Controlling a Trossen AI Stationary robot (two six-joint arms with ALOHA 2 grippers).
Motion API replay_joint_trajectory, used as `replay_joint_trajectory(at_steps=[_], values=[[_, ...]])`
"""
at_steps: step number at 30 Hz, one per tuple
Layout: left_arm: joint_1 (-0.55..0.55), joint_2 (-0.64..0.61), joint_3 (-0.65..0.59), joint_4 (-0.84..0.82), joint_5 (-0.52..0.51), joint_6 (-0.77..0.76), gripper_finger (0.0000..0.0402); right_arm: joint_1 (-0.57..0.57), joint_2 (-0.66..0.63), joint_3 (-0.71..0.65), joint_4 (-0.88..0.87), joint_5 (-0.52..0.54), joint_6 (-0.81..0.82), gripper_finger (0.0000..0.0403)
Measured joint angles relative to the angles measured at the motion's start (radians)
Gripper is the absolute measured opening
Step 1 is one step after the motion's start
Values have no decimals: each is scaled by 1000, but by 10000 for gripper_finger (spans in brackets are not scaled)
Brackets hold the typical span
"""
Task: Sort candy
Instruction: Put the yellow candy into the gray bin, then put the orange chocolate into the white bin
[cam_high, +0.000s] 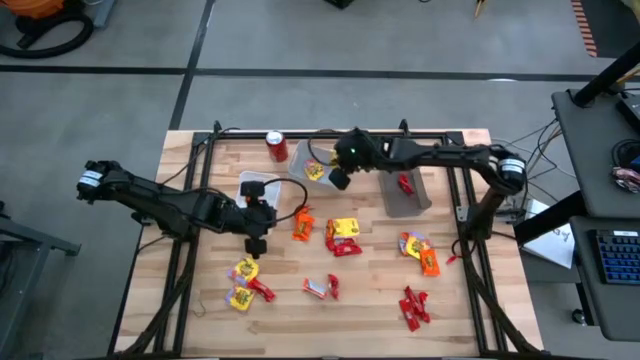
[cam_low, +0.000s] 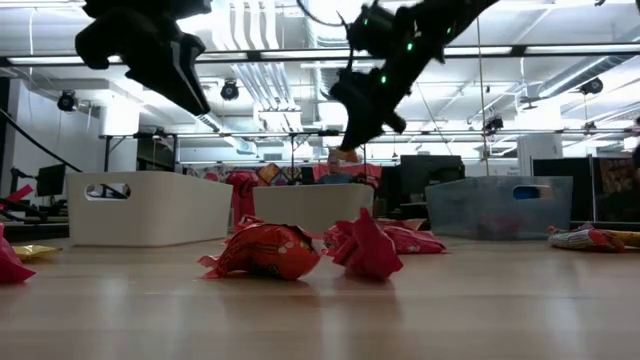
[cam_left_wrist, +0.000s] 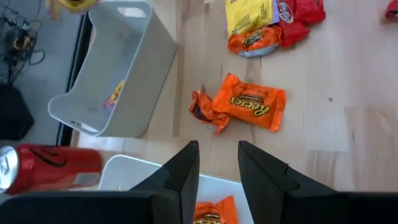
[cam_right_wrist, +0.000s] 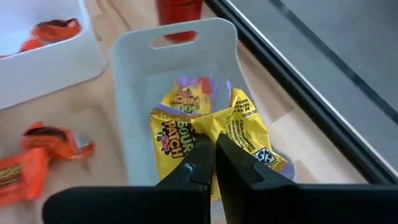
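My right gripper (cam_right_wrist: 214, 163) is shut on a yellow candy packet (cam_right_wrist: 205, 134) above the middle white bin (cam_high: 300, 152), which has another candy (cam_right_wrist: 193, 90) in it. My left gripper (cam_left_wrist: 219, 168) stands open and holds nothing, above the near edge of a white bin (cam_high: 256, 186) that contains an orange candy (cam_left_wrist: 211, 213). An orange candy (cam_left_wrist: 249, 106) lies on the table just beyond its fingers. More candy lies loose on the wood: yellow and red pieces (cam_high: 343, 236), (cam_high: 246, 282), (cam_high: 412, 306), (cam_high: 420, 250). My right gripper pinches the yellow packet's crumpled middle (cam_right_wrist: 214, 140) between its two fingertips. The fingers slant down from the table's right side. The packet is lifted clear and spreads out to both sides of the fingers, over the open top of the middle bin.
A red soda can (cam_high: 276, 146) stands at the far edge beside the bins. A grey bin (cam_high: 408, 192) with a red candy sits right of centre. Black frame rails run along the table's left and right sides. Red candies (cam_low: 265, 250) lie near the front edge.
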Motion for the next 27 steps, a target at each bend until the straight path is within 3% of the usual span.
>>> replay_joint_trajectory(at_steps=[12,20,27], values=[[0,0,-2,-11,-3,-159,96,-22,70,0,16,-19,67,12],[0,0,-2,-9,-3,-204,96,-21,70,0,17,-19,81,35],[-1,0,-2,1,-2,-241,96,-22,70,0,14,-19,89,80]])
